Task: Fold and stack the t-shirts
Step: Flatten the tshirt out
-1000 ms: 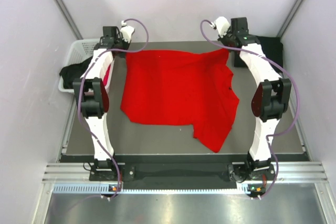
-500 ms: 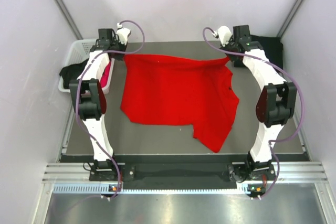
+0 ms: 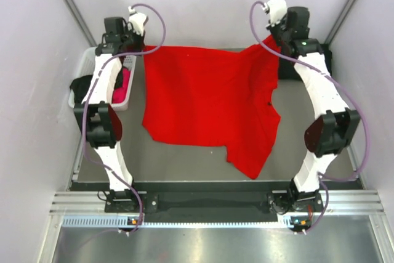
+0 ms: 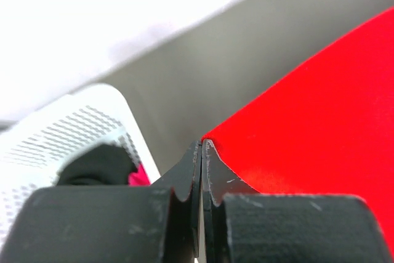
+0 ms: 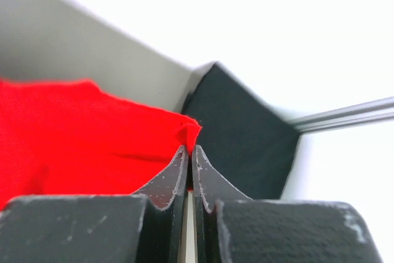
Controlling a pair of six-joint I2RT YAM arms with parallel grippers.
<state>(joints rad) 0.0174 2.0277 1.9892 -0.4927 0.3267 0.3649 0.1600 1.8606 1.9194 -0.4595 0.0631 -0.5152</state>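
A large red t-shirt (image 3: 206, 100) hangs spread over the table, its far edge lifted by both arms. My left gripper (image 3: 140, 46) is shut on the shirt's far left corner; in the left wrist view (image 4: 202, 145) the red cloth (image 4: 308, 115) runs off to the right of the closed fingers. My right gripper (image 3: 269, 40) is shut on the far right corner; in the right wrist view (image 5: 189, 147) a red fold (image 5: 189, 132) sticks out of the closed tips. A folded black t-shirt (image 3: 317, 53) lies at the far right, also in the right wrist view (image 5: 246, 133).
A white lattice basket (image 3: 86, 69) stands at the far left with black (image 3: 83, 87) and pink (image 3: 123, 87) cloth in it; it also shows in the left wrist view (image 4: 74, 133). Grey walls close in at the back and both sides.
Both grippers have moved up and toward the back wall with the shirt's far corners, lifting the far edge. The near hem still lies on the table.
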